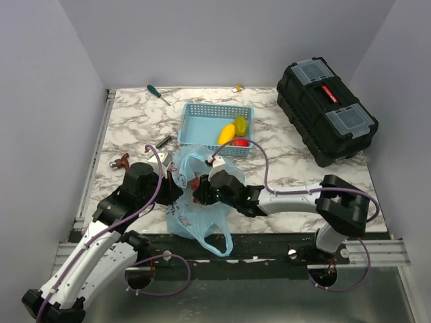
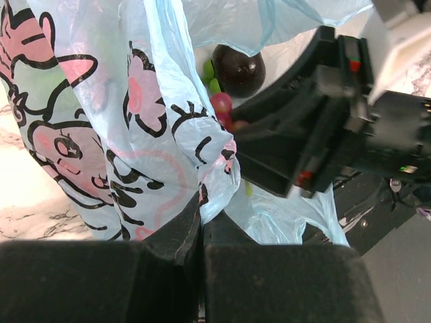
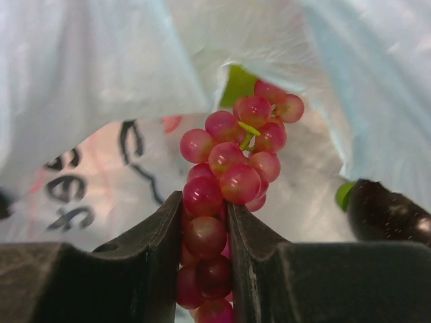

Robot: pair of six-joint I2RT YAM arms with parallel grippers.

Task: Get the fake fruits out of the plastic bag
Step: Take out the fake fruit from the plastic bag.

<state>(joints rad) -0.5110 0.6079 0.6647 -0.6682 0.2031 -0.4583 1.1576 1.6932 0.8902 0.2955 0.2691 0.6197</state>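
Note:
The light-blue plastic bag (image 1: 195, 219) with a pink cartoon print lies at the table's near edge. My left gripper (image 2: 202, 208) is shut on a fold of the bag (image 2: 135, 121) and holds its mouth up. My right gripper (image 3: 204, 202) reaches inside the bag (image 3: 101, 67) and is shut on a bunch of red-purple grapes (image 3: 239, 158). A dark eggplant (image 3: 387, 212) lies in the bag to the right of the grapes, and it also shows in the left wrist view (image 2: 238, 69). In the top view both grippers, left (image 1: 176, 182) and right (image 1: 201, 190), meet at the bag's mouth.
A light-blue mesh basket (image 1: 202, 111) behind the bag holds two yellow fruits (image 1: 227, 132) and a red one (image 1: 240, 142). A black toolbox (image 1: 326, 111) stands at the back right. A green-handled screwdriver (image 1: 159, 94) lies at the back left. Small metal parts (image 1: 121, 162) lie left of the bag.

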